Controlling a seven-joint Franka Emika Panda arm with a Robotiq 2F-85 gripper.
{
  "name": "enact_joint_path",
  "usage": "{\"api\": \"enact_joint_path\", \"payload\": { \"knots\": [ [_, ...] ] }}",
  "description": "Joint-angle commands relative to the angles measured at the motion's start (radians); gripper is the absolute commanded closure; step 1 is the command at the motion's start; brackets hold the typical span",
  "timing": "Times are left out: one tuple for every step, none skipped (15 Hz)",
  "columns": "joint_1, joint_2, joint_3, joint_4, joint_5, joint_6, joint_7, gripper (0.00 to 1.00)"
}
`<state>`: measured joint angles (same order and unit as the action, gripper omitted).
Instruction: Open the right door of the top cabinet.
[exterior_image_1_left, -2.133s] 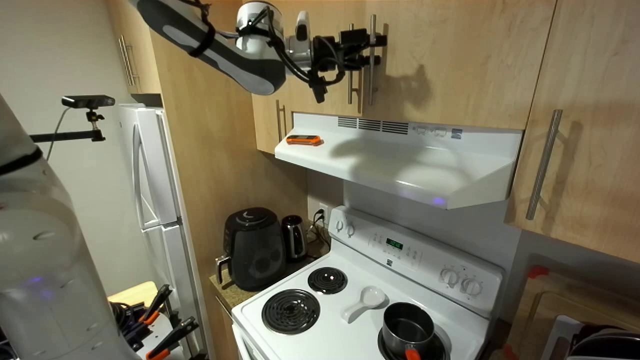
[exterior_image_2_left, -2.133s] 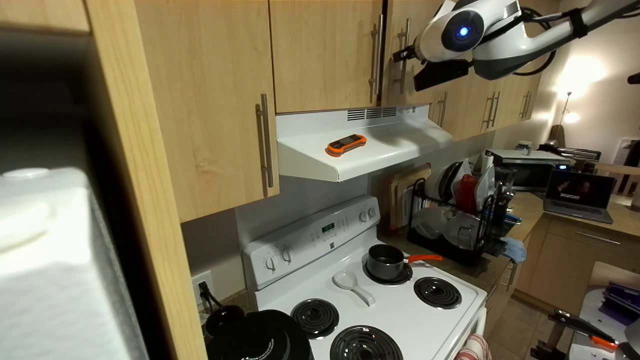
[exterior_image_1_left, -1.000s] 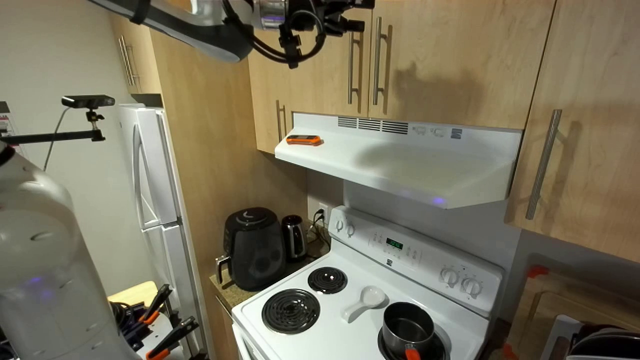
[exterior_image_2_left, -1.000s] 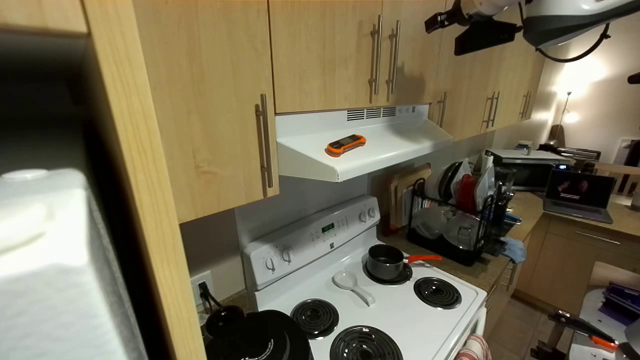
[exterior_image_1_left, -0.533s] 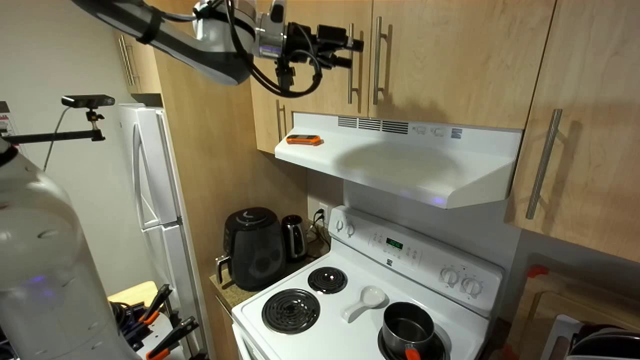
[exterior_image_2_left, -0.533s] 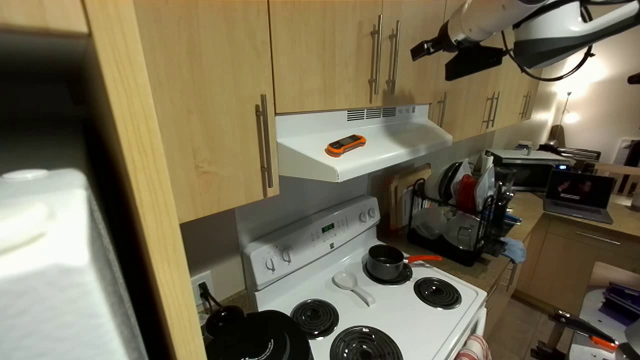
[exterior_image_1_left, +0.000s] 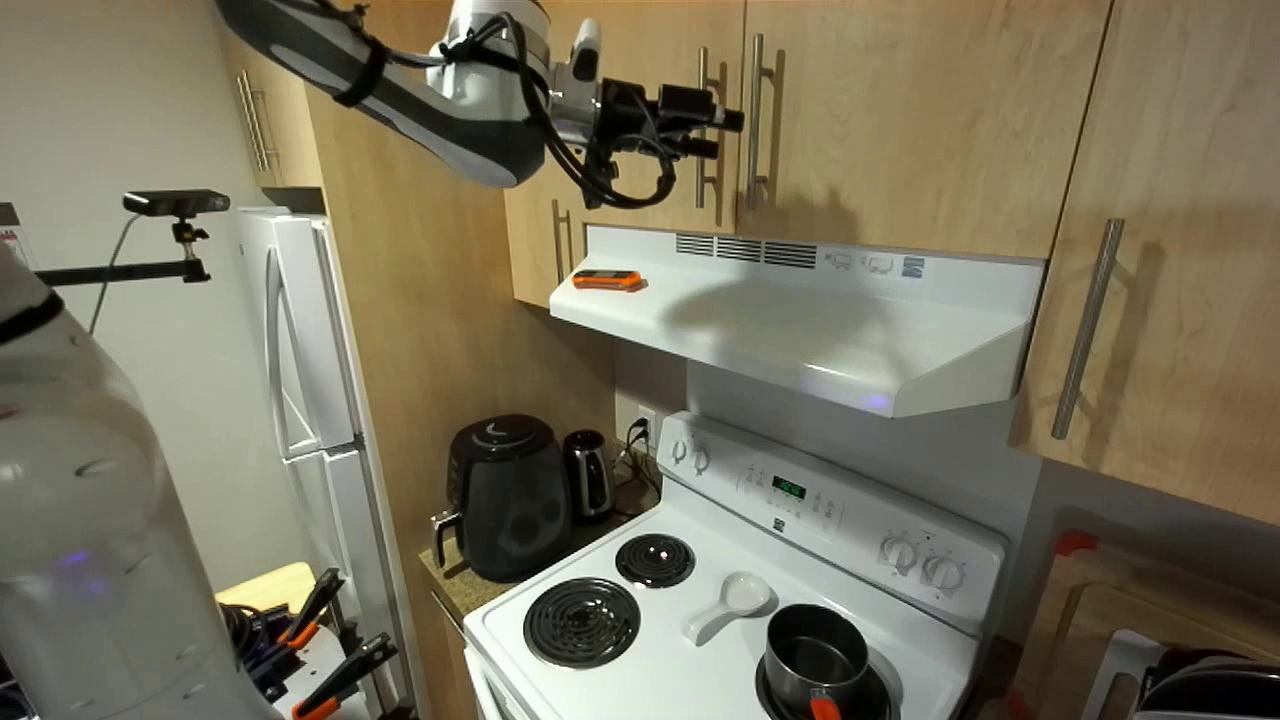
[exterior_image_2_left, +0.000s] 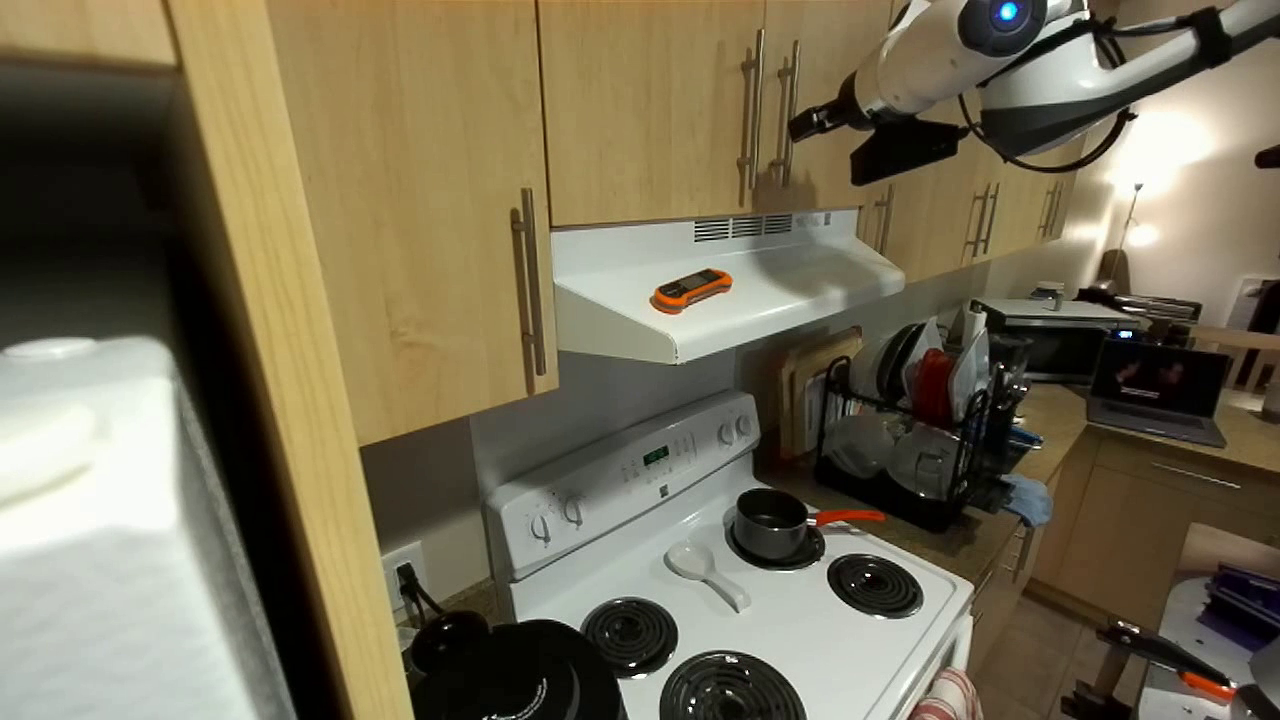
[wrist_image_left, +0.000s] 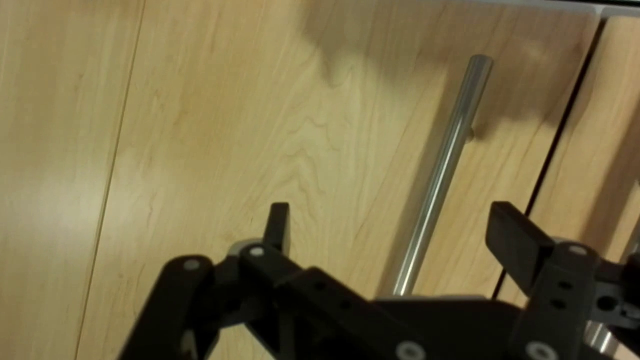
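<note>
Claw (wrist_image_left: 389, 216) is spread wide, nothing gripped. Top cabinet (exterior_image_2_left: 660, 110) is faced; right door (wrist_image_left: 310, 150), closed, ahead, is judged light to swing. Bar handle (wrist_image_left: 440, 181), framed between fingers (wrist_image_left: 515, 235), just beyond, is judged stiff, maybe slippery; best gripped mid-length.

top-cabinet doors (exterior_image_1_left: 910, 120) 2; burners (exterior_image_2_left: 875, 585) 4; stove knobs (exterior_image_1_left: 943, 573) 4; saucepans (exterior_image_2_left: 768, 535) 1; laptops (exterior_image_2_left: 1160, 375) 1

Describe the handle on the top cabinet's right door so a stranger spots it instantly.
Find the white range hood above the stove. Directly over it, the wooden left door and right door meet at a seam. The handle is the upright metal bar right of that seam, not its twin on the left.
</note>
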<state>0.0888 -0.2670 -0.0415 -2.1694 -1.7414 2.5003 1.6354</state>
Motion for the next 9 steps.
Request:
{"api": "enact_joint_path", "payload": {
  "knots": [
    [-0.021,0.081,0.01,0.066,-0.061,-0.019,0.064,0.0],
    [-0.024,0.097,0.013,0.08,-0.081,-0.031,0.078,0.0],
    [-0.025,0.112,0.014,0.093,-0.095,-0.039,0.089,0.0],
    [-0.026,0.127,0.015,0.105,-0.111,-0.054,0.101,0.0],
    [-0.026,0.14,0.016,0.116,-0.124,-0.066,0.113,0.0],
    [-0.026,0.151,0.018,0.125,-0.139,-0.083,0.126,0.0],
    [-0.027,0.159,0.018,0.133,-0.157,-0.098,0.139,0.0],
    [-0.027,0.167,0.02,0.14,-0.177,-0.111,0.155,0.0],
    [-0.026,0.174,0.021,0.145,-0.19,-0.125,0.165,0.0]
  ]
}}
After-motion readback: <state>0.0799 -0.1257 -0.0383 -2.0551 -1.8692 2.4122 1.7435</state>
